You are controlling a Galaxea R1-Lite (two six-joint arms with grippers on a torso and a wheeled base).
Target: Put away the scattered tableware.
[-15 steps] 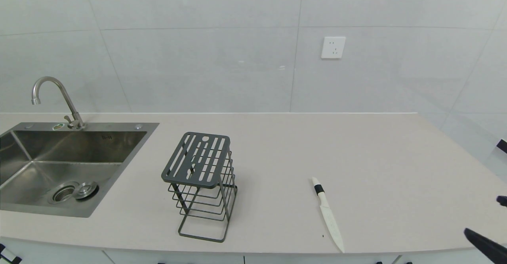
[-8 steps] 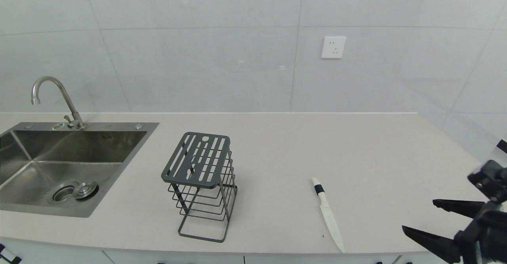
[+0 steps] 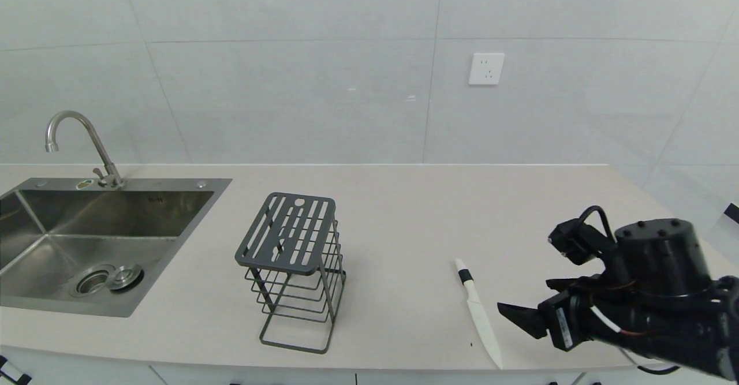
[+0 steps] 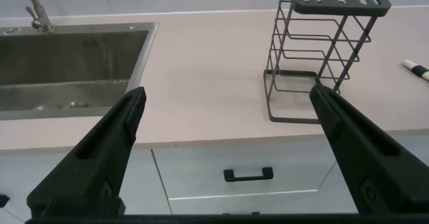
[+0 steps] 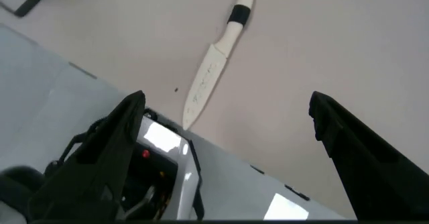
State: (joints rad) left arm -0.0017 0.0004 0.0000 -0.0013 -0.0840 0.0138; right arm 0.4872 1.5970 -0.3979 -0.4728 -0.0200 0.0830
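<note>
1. At the far left, a steel sink (image 3: 161, 184) is set into the table (image 3: 439, 212), with a curved faucet (image 3: 78, 137) at its back rim.
2. The left end effector (image 4: 228, 96) hovers above table height in front of the table's front edge. Its fingers are spread wide and hold nothing. A cabinet handle (image 4: 248, 175) shows below it.
3. A dark wire rack (image 3: 291, 269) with a slotted top plate stands upright on the table, to the right of the sink and apart from it.
4. The knife (image 3: 478, 314) lies flat on the table, well to the right of the rack. It is white with a black band on its handle. Its tip is near the front edge and its handle points toward the wall.
5. The right end effector (image 3: 526, 298) hovers just to the right of the knife's blade, fingers spread and gripping nothing.
6. A white wall socket (image 3: 485, 68) sits on the tiled wall above.
</note>
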